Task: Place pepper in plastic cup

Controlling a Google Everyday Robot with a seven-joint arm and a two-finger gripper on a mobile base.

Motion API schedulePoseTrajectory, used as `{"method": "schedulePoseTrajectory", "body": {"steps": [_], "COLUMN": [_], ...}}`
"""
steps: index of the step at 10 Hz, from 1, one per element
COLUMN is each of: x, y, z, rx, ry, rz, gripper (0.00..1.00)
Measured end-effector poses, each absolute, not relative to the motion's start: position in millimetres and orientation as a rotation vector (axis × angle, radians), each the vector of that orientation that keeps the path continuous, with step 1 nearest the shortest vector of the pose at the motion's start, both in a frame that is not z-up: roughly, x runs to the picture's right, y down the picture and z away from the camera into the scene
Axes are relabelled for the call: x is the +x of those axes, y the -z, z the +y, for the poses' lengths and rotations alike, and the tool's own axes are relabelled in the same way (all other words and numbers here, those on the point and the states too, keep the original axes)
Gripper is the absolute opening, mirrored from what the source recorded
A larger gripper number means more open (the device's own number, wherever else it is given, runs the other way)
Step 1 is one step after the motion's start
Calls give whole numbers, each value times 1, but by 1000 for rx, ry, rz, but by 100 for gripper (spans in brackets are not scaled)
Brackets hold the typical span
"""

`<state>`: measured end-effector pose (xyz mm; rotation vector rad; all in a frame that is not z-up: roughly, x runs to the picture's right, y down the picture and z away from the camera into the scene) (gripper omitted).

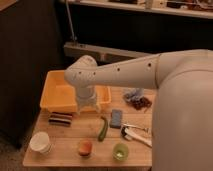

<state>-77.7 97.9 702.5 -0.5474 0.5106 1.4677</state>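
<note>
The dark green pepper (102,128) lies on the wooden table, slightly curved, near the table's middle. The small light-green plastic cup (120,151) stands upright at the front edge, to the right of the pepper and a little nearer. My gripper (87,109) hangs from the white arm above the table, just in front of the yellow tray and up-left of the pepper. It points down and is open, with nothing between its fingers. It touches neither the pepper nor the cup.
A yellow tray (54,94) fills the back left. A dark bar (61,118), a white paper cup (41,142) and an orange fruit (85,148) sit to the left and front. At the right lie a blue block (116,118), a white-handled tool (136,134) and a dark red item (142,102).
</note>
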Motion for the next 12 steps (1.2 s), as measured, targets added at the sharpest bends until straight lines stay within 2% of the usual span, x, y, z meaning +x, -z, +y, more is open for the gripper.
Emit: {"method": "schedulePoseTrajectory", "body": {"steps": [3, 6, 12], "x": [-47, -23, -9], "y": [-695, -707, -784], "z": [88, 83, 145], "rx": [-538, -572, -631], "ry": [-1467, -1489, -1591], "rz": [465, 474, 563], "gripper": [65, 65, 65]}}
